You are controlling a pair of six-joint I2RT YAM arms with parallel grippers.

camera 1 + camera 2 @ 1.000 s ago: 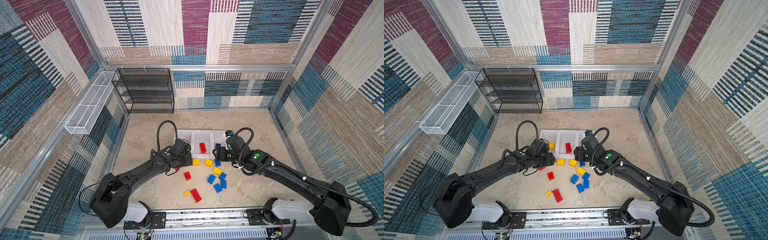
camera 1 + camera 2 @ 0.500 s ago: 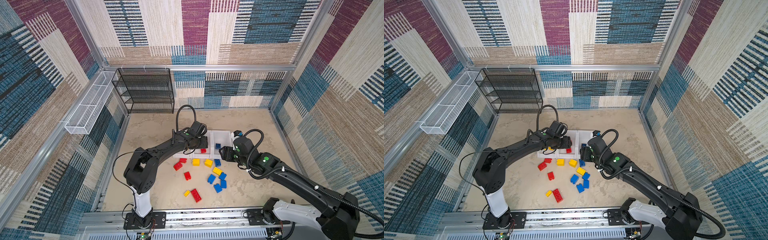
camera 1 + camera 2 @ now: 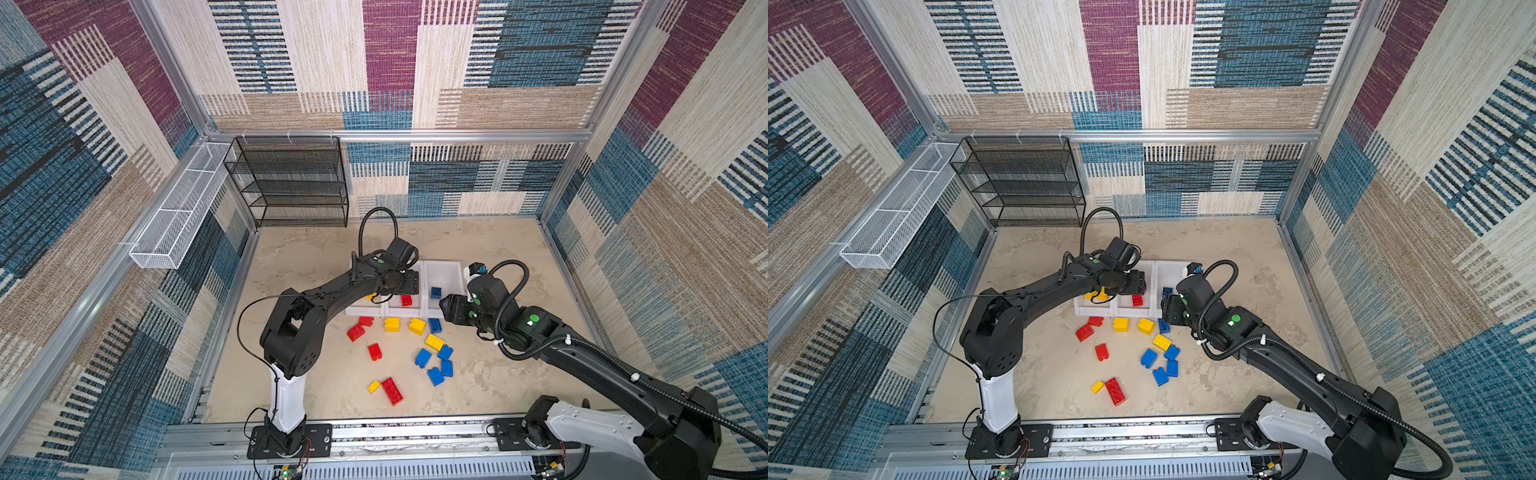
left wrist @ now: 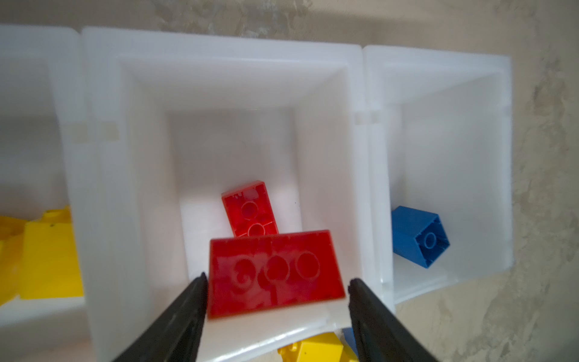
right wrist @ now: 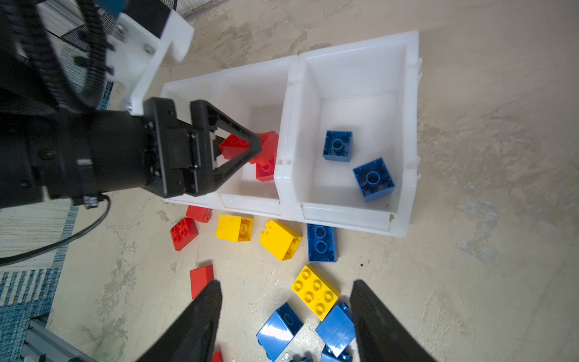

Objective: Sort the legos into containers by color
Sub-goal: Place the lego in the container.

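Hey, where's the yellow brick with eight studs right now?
In both top views the yellow brick lies studs up on the table, toward the robot's right, between the oblong blue brick and a square blue brick.

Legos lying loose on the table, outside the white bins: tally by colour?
Red studded plastic bricks: 4
Yellow studded plastic bricks: 4
Blue studded plastic bricks: 5
Total loose: 13
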